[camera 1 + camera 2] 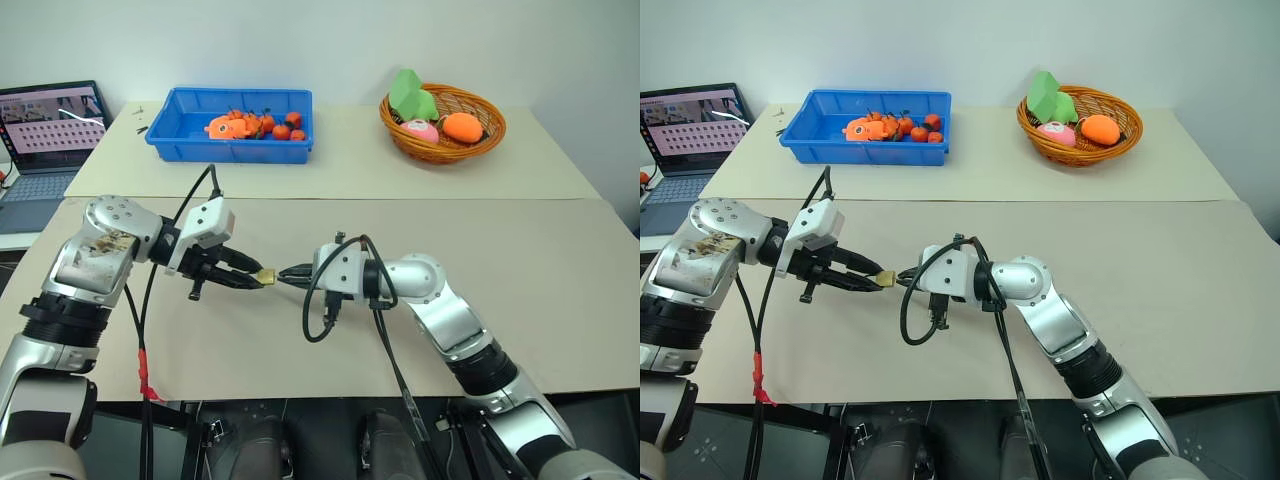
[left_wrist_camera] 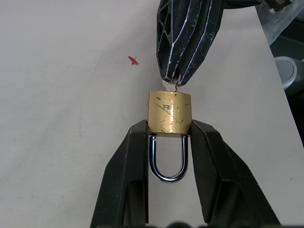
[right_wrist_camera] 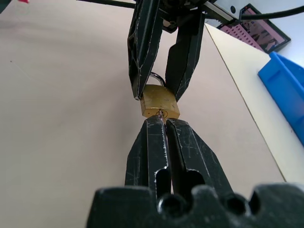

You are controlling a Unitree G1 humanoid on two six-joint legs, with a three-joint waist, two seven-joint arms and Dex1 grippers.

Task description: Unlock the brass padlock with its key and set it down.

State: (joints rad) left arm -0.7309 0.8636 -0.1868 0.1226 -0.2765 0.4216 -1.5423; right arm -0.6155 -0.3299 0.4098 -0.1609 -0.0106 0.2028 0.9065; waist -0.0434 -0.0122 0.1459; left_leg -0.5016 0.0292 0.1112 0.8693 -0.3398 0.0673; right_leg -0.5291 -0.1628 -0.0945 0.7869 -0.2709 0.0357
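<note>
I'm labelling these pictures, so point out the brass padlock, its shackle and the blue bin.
brass padlock (image 2: 170, 111): left wrist view, middle of the scratched body.
shackle (image 2: 169, 174): left wrist view, bottom of the silvery loop.
blue bin (image 1: 228, 146): left eye view, front wall.

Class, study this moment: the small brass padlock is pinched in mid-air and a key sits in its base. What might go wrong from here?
1. The left gripper pinches the small brass padlock only by its edges; twisting might spin it loose.
2. The right gripper holds just a sliver of the silvery key, so it may slip.
3. A dropped lock would fall onto the beige table.
</note>
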